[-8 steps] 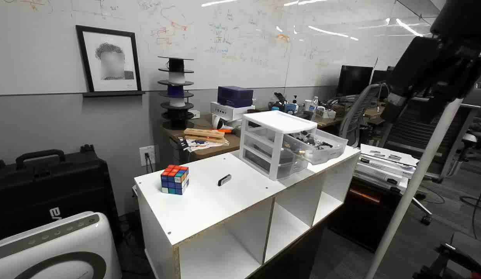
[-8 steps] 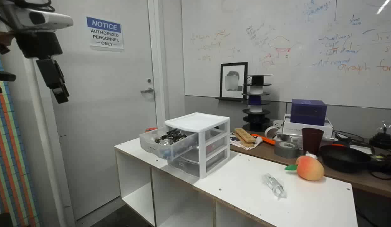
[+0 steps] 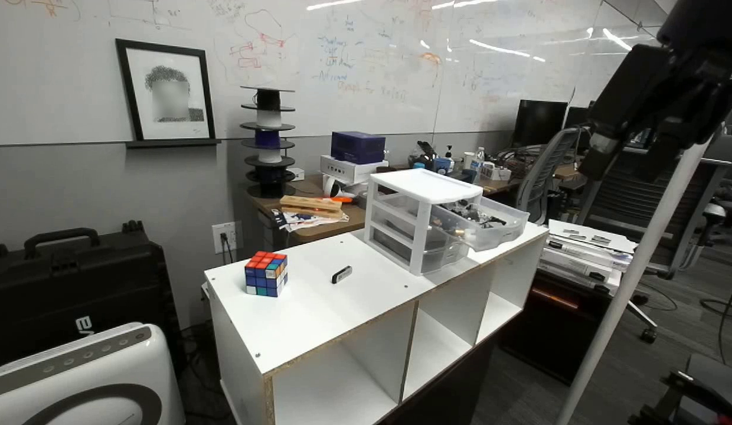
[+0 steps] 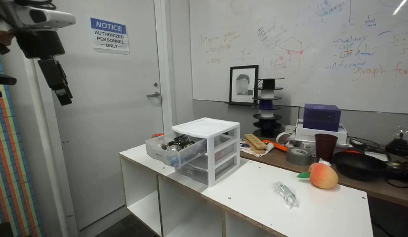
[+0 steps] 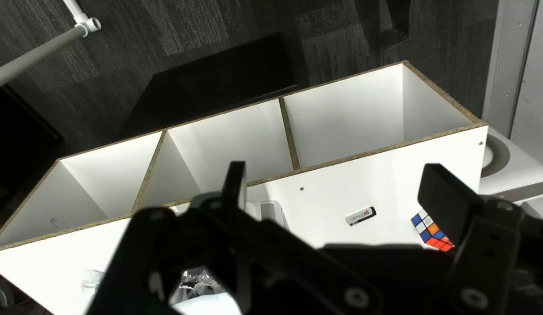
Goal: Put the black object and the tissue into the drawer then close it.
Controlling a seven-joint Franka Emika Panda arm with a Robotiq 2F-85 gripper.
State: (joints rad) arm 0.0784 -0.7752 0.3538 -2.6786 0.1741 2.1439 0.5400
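White desk [image 3: 319, 307], left to right: black stick [image 3: 342, 274], probably light and stiff, best pinched mid-length; pulled-out drawer [image 3: 502, 232]; probable tissue [image 4: 286, 195], crumpled, likely soft. Higher up, the end effector [image 5: 337, 181] hangs empty, jaws parted.

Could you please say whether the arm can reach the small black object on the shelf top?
Probably yes: the gripper is open, and the black object lies uncovered, the cube and drawers clear of it.
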